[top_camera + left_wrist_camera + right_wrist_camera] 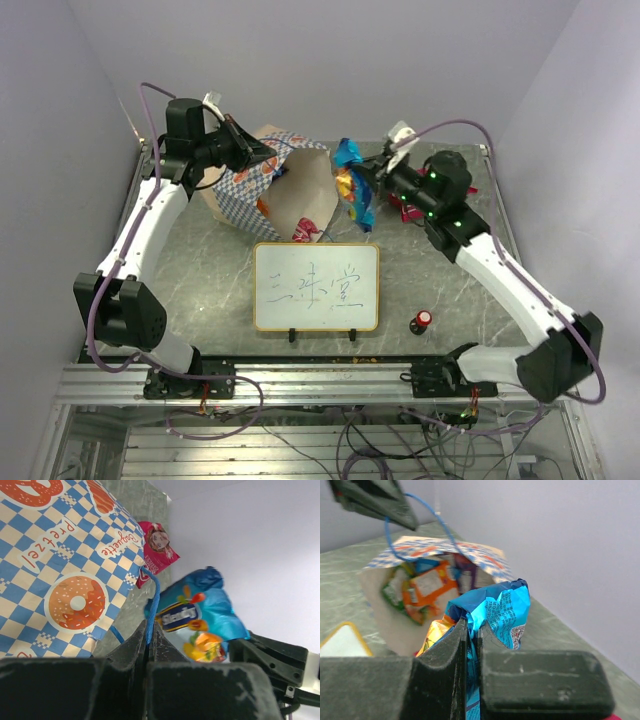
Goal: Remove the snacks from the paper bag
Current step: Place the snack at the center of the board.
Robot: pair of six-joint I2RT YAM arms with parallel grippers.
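Observation:
The tan paper bag (285, 190) with blue-white checks lies on its side, mouth toward the right. My left gripper (262, 157) is shut on its blue cord handle (152, 605) and holds the mouth open. My right gripper (368, 180) is shut on a blue foil snack packet (355, 185), held in the air just outside the bag's mouth. That packet also shows in the left wrist view (200, 615) and the right wrist view (492, 611). Orange and green packets (420, 590) lie inside the bag. A red packet with a face picture (159, 545) lies on the table behind the right arm.
A framed whiteboard (316, 287) stands on the table in front of the bag. A small red-capped black knob (422, 321) stands to its right. Walls close in the back and both sides of the table (200, 290).

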